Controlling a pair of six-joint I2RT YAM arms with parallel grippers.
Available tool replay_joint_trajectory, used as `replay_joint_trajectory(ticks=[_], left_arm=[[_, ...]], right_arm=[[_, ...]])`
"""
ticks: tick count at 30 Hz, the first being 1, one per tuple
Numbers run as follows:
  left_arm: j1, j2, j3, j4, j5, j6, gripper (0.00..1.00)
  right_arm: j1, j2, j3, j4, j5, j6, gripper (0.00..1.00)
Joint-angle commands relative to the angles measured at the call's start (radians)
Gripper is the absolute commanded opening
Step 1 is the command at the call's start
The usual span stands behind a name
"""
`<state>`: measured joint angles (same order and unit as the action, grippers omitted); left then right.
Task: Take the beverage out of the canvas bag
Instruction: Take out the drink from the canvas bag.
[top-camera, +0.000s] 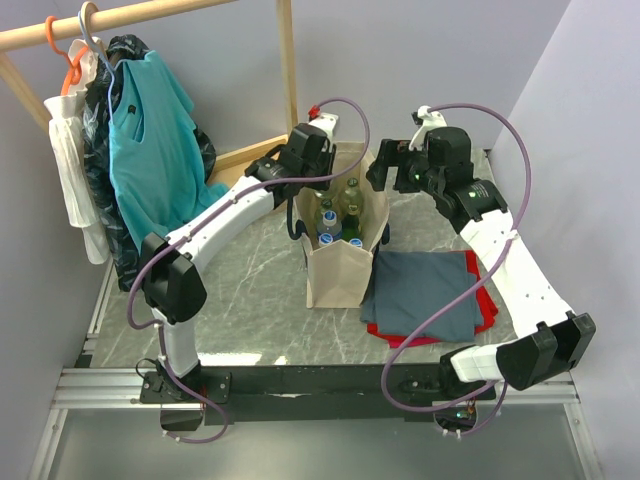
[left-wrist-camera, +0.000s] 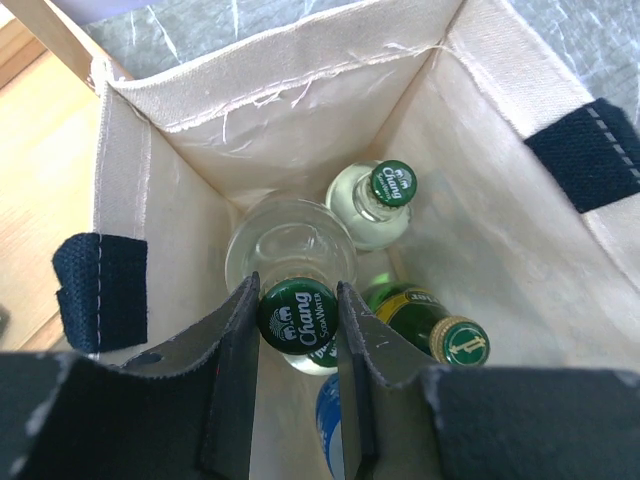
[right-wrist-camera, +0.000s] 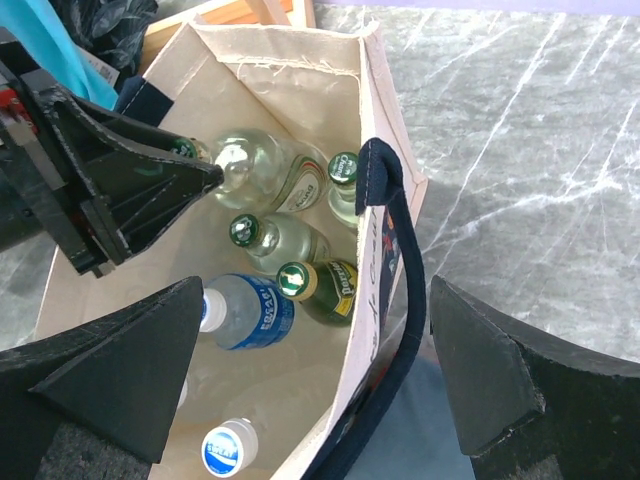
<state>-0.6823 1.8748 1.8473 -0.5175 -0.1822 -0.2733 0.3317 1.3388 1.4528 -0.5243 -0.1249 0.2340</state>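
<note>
The beige canvas bag stands upright mid-table, with its mouth open and several bottles inside. My left gripper reaches down into it and is shut on the green "Chang" cap of a clear soda water bottle. From the right wrist view, that bottle sits at the left gripper's fingertips. My right gripper hangs open above the bag's right wall and navy handle, one finger over the inside and one outside, holding nothing.
Also in the bag are two more clear green-capped bottles, a green Perrier bottle and blue-labelled water bottles. A folded grey-blue cloth lies on red fabric right of the bag. A clothes rack with a teal top stands at the back left.
</note>
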Motion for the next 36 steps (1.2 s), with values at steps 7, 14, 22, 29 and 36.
replay_joint_trajectory(ticks=[7,14,22,29,36], left_arm=[[-0.071,-0.032,0.21,0.013,0.046,0.0,0.01],[-0.088,-0.026,0.274,-0.018,0.033,0.005,0.01],[-0.088,-0.046,0.285,-0.023,0.012,0.014,0.01],[-0.088,-0.051,0.3,-0.041,-0.008,0.025,0.01],[-0.088,-0.066,0.306,-0.033,-0.011,0.042,0.01]], right_arm=[[0.009,-0.015,0.001,0.052,-0.004,-0.042,1.0],[0.007,0.031,0.037,0.03,-0.022,-0.039,1.0],[0.007,0.023,0.04,0.038,-0.041,-0.033,1.0],[0.007,0.023,0.054,0.027,-0.038,-0.038,1.0],[0.007,0.01,0.041,0.024,-0.056,-0.024,1.0]])
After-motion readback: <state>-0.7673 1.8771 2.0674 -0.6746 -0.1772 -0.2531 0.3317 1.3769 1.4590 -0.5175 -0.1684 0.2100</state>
